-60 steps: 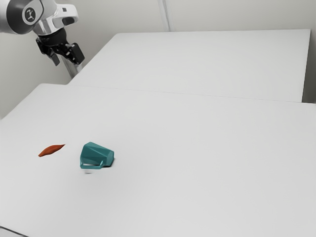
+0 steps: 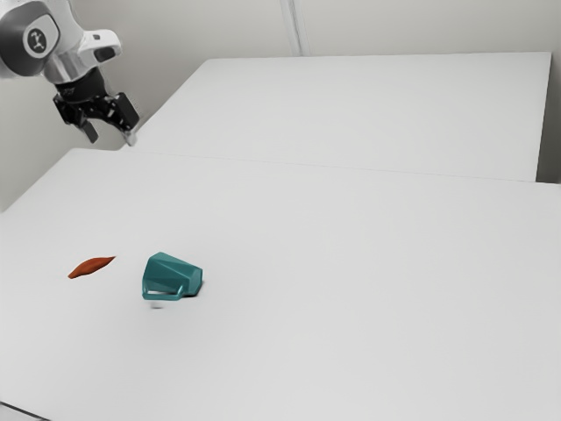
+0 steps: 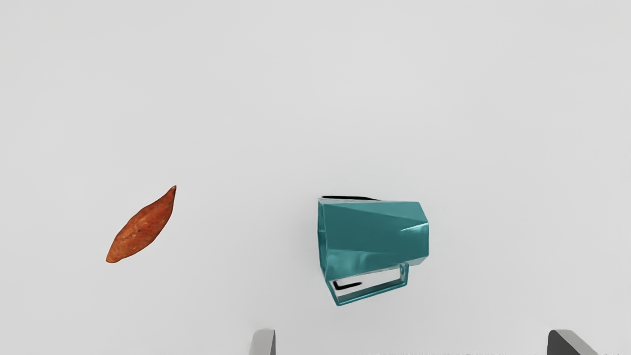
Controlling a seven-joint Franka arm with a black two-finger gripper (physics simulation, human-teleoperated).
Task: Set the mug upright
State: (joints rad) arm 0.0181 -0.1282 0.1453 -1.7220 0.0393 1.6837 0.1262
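Note:
High at the exterior view's upper left, my gripper hangs well above and away from the mug. A teal faceted mug lies on its side on the white table, its mouth toward the exterior view's left. In the wrist view the mug shows its handle on the side nearer my fingertips, with its mouth facing the orange-brown object. The gripper is open in that view, its two tips wide apart with nothing between them.
An orange-brown sweet-potato-like object lies beside the mug on the table, at its mouth side and apart from it; the wrist view shows this object too. A second white surface adjoins the table's far side.
My gripper has come down somewhat and a little toward the exterior view's left. The mug and the orange-brown object have not moved.

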